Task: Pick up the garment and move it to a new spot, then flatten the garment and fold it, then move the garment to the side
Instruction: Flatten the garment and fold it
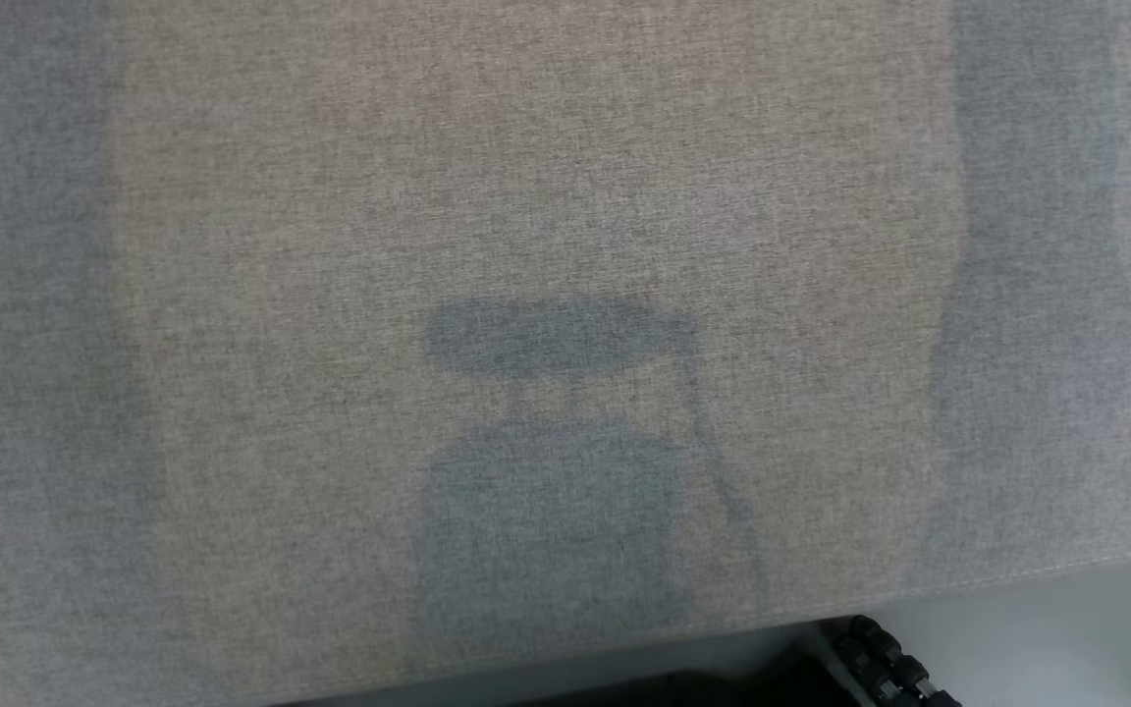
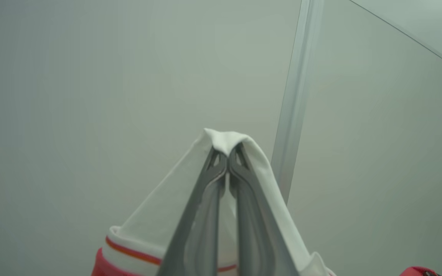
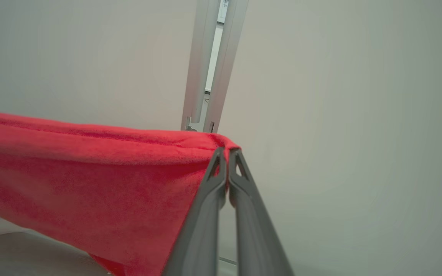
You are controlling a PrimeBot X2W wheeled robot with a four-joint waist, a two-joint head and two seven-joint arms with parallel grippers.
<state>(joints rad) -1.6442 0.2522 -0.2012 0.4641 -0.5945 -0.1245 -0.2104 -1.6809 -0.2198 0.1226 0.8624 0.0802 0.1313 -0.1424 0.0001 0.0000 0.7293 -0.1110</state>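
The garment (image 3: 90,184) is clenched by the left gripper (image 2: 227,161) and right gripper (image 3: 226,159), seemingly slung lengthwise between them.

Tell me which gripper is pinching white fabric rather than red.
The left gripper: its shut jaws clamp a white fold of the garment; the right gripper clamps a red edge.

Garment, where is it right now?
In the wrist views the garment hangs between both hands: red edge pinched by the right hand, white striped part by the left hand, before a pale wall.
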